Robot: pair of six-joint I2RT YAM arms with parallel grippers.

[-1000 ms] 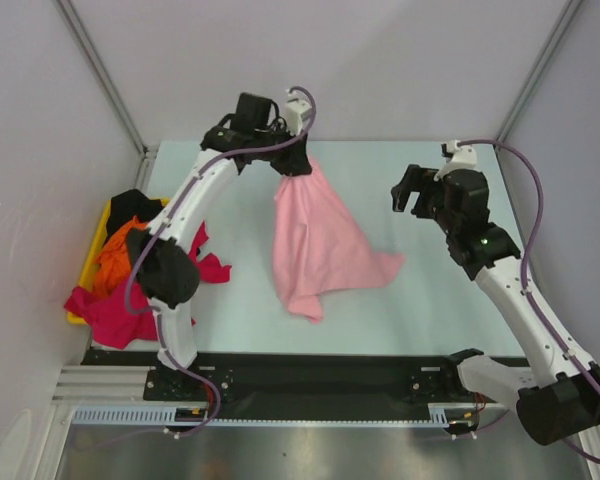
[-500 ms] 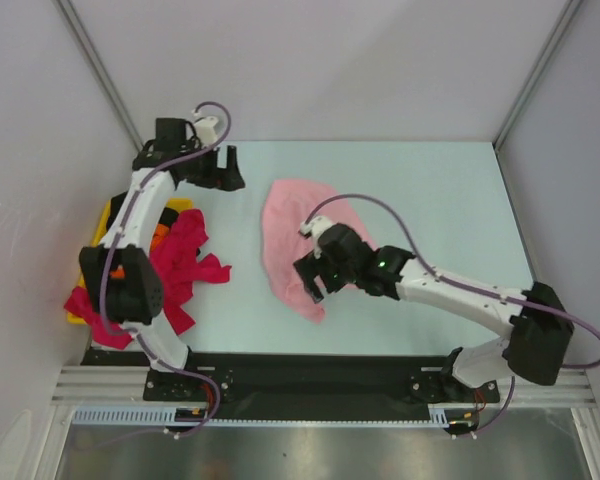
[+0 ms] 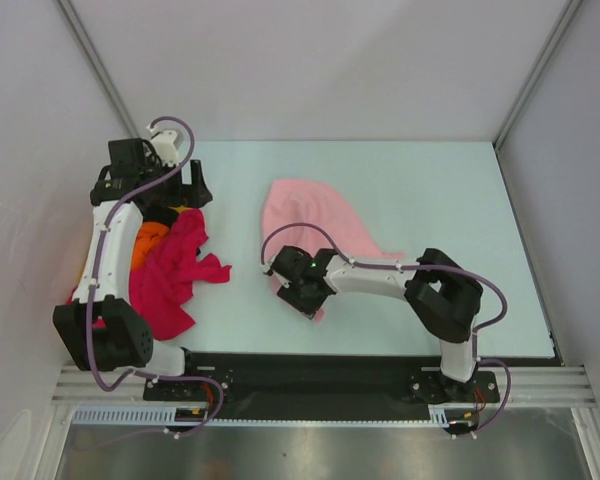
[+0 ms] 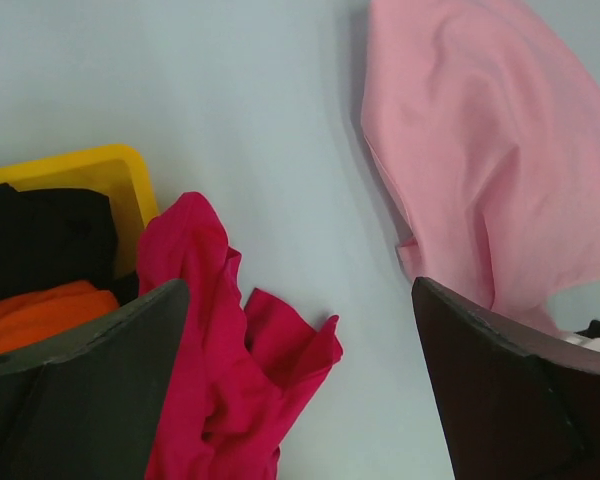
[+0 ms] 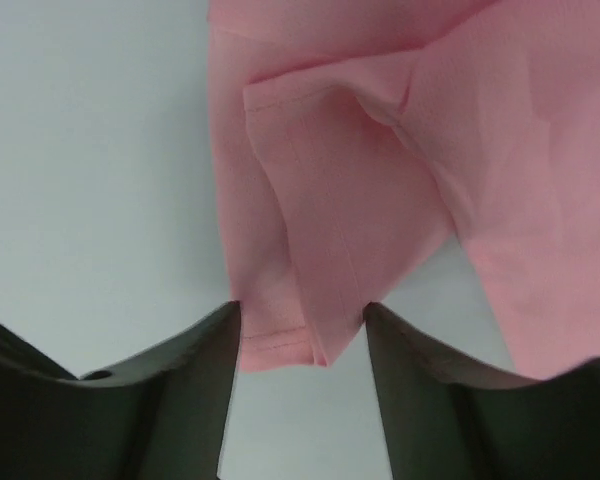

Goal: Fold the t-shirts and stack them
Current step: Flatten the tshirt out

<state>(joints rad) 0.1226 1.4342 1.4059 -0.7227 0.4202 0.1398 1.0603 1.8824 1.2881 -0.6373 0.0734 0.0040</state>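
Note:
The light pink t-shirt (image 3: 320,222) lies crumpled on the table's middle; it also shows in the left wrist view (image 4: 470,150) and the right wrist view (image 5: 380,150). My right gripper (image 3: 298,290) is open and low, with its fingers either side of the shirt's near corner (image 5: 302,310). My left gripper (image 3: 186,190) is open and empty (image 4: 300,285), above the edge of the shirt pile. The magenta-red t-shirt (image 3: 175,270) spills onto the table (image 4: 230,370). The orange t-shirt (image 4: 40,315) and black t-shirt (image 4: 40,230) lie in the tray.
The yellow tray (image 4: 90,165) stands at the table's left edge, mostly hidden by the left arm in the top view. White walls close in the light table (image 3: 440,190) at the back and both sides.
My left gripper let go of the pink t-shirt and swung left over the tray. The shirt dropped flat. My right arm came down from the far right to the shirt's near corner.

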